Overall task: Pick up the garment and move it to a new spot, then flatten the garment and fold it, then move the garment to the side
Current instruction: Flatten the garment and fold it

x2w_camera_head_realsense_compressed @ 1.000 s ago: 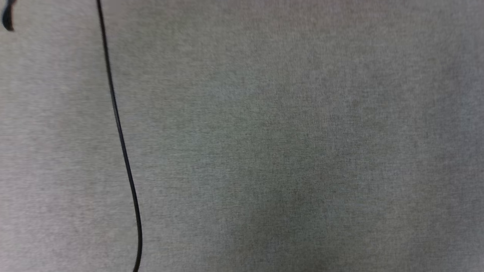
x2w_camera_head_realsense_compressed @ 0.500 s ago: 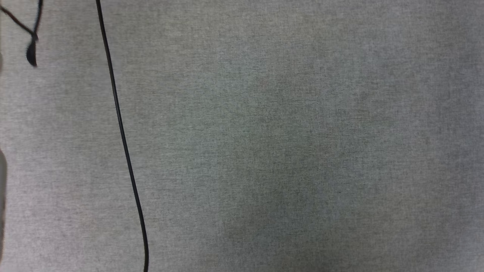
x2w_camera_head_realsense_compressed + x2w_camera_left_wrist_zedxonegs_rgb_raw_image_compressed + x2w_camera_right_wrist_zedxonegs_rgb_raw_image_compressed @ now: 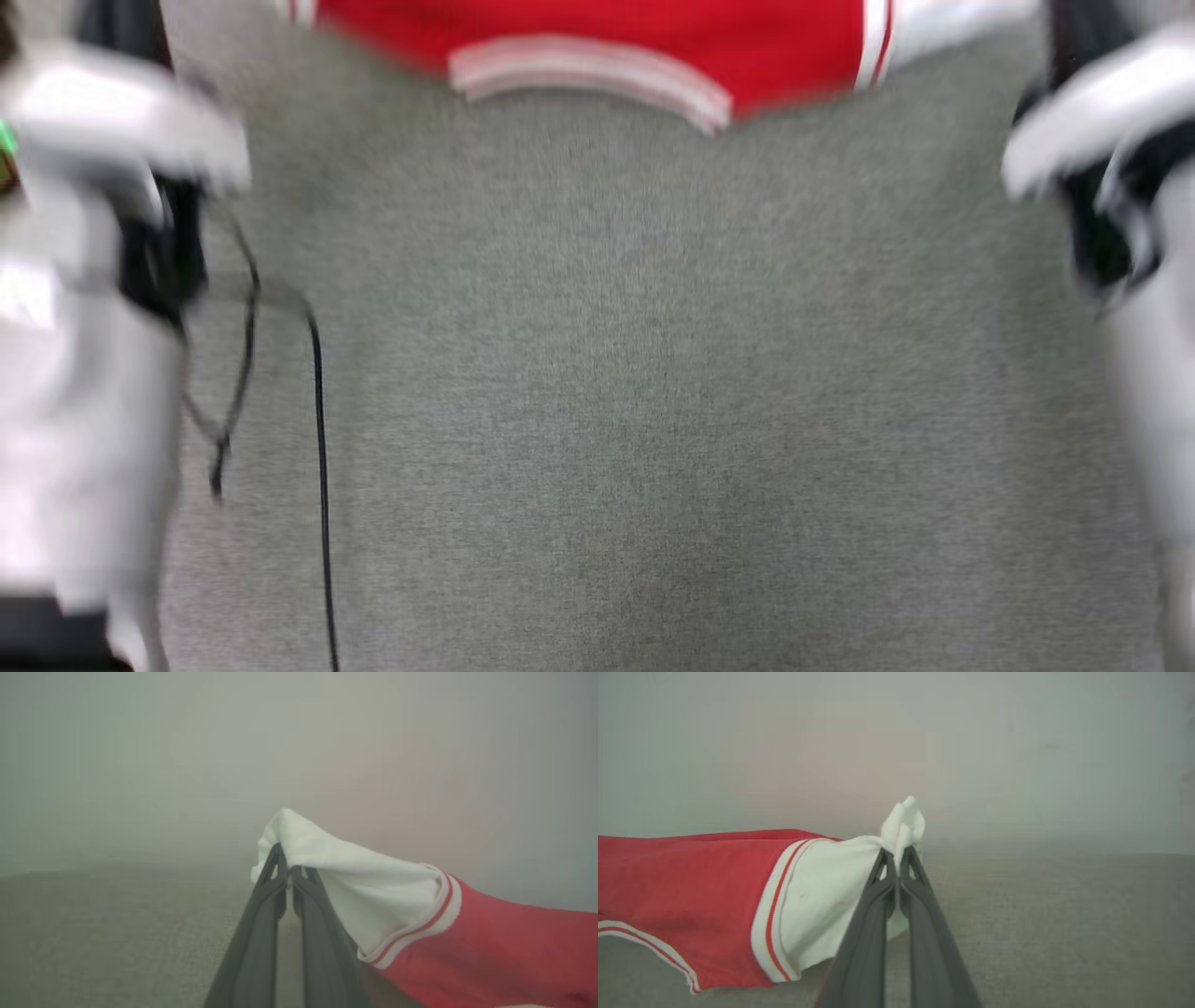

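Observation:
The garment (image 3: 607,28) is red, with striped trim and white sleeves, and hangs blurred along the top of the head view. In the left wrist view, my left gripper (image 3: 285,858) is shut on a white sleeve, and the garment (image 3: 467,942) stretches away to the right. In the right wrist view, my right gripper (image 3: 896,856) is shut on the other white sleeve, with the garment (image 3: 691,882) spread out to the left. Between the two grips the cloth hangs above the grey table top.
A thin black cable (image 3: 322,485) runs over the grey table top (image 3: 653,420) at the left. My pale left forearm (image 3: 84,392) and right forearm (image 3: 1148,392) stand at the sides of the head view, both blurred.
The head camera has tilted, so the whole picture has shifted. The garment's lower edge and both forearms have come into the head view, and the cable sits lower in it.

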### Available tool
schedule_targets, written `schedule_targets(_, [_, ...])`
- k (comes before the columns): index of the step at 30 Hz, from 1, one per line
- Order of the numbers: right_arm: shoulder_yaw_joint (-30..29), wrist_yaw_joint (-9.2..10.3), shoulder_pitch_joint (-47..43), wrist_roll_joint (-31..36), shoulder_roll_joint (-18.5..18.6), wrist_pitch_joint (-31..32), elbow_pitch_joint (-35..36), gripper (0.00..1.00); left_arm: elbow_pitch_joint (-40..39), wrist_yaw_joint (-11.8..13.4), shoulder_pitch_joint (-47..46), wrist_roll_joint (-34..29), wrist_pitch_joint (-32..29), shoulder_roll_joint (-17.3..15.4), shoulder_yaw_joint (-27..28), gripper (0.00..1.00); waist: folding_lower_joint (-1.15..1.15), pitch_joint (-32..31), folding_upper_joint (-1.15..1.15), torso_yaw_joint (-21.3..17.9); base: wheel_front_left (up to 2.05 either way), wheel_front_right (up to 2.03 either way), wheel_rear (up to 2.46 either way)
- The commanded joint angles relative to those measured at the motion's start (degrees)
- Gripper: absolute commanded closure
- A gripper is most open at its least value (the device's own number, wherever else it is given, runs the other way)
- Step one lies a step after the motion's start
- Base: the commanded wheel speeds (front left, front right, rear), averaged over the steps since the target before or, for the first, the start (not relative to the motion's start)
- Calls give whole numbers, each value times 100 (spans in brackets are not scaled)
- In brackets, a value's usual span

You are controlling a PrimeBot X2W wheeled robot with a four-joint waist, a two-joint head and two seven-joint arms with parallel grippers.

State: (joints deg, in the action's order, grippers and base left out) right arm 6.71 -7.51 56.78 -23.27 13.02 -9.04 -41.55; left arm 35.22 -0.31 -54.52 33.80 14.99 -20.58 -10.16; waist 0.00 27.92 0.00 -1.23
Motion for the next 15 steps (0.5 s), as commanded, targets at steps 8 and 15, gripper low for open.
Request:
schedule_targets(8, [-71, 4, -1793, -273, 153, -50, 292, 100, -598, -9, 2105, -274, 27, 346, 471, 100, 0, -1211, 0, 79, 0, 0, 0])
schedule_targets(15, [-340, 7, -3130, -154, 94, 187, 800, 100, -922, -4, 3438, -365, 27, 389, 736, 100, 0, -1800, 0, 45, 0, 0, 0])
